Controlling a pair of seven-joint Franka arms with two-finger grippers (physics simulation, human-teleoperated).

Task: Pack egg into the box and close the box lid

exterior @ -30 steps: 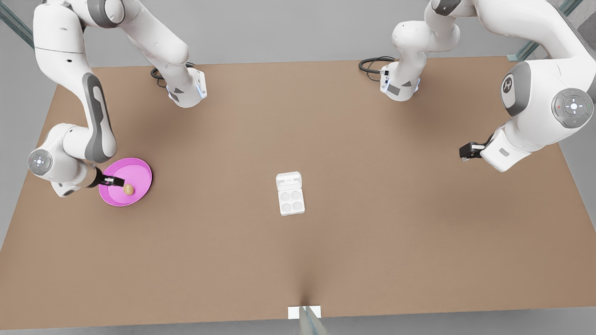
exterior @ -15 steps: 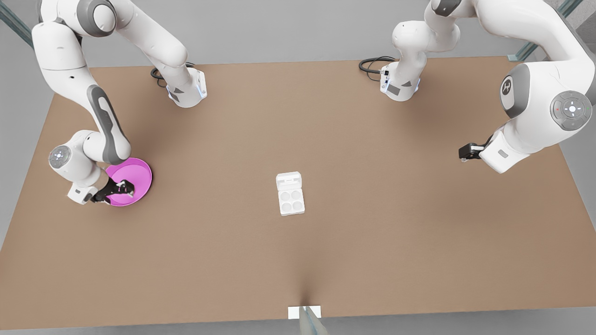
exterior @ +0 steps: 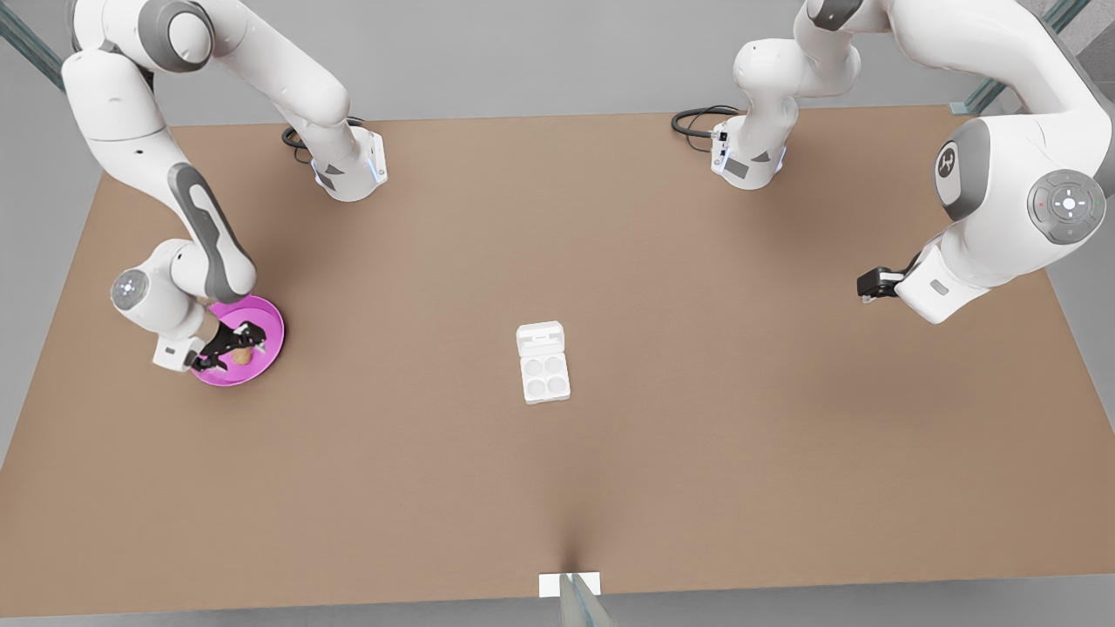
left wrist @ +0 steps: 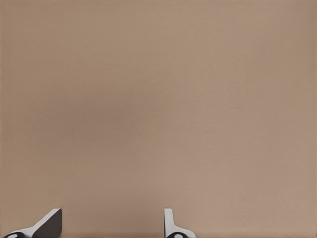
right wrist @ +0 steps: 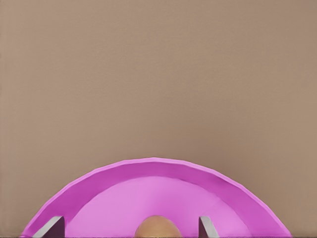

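While the left gripper (exterior: 864, 292) waits with fingers spread and empty over bare table (exterior: 697, 453) at the front view's right, the right gripper (exterior: 237, 342) straddles the egg (exterior: 240, 355) on the pink plate (exterior: 270, 326), fingers apart, not gripping. Mid-table, the box (exterior: 545, 376) sits with its box lid (exterior: 540, 337) folded back.

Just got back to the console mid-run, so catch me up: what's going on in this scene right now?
The right gripper, at the front view's left, is down over the pink plate with its fingers open on either side of the egg, which lies on the plate, not yet gripped. The box sits mid-table with all four cups empty and the box lid folded open. The left gripper waits open above bare table at the front view's right.
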